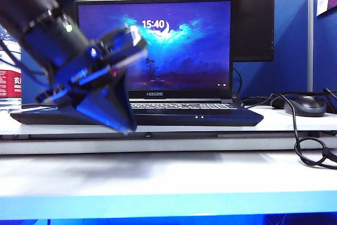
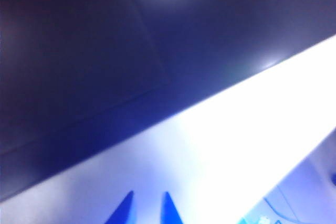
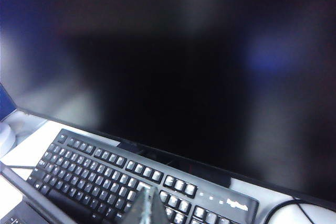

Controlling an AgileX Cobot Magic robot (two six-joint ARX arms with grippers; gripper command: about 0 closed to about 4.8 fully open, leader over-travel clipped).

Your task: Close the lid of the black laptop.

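The black laptop (image 1: 142, 111) sat on the table (image 1: 168, 177), its lid (image 1: 154, 43) upright. My left hand (image 1: 113, 85) hung released before it, approaching; next I needed its fingers behind the lid's top edge. Right hand was closed and empty.

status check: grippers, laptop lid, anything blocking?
Left gripper open, empty, blurred in front of the black laptop. Right gripper over separate keyboard, closed, empty. Lid upright, screen lit. No obstruction visible.
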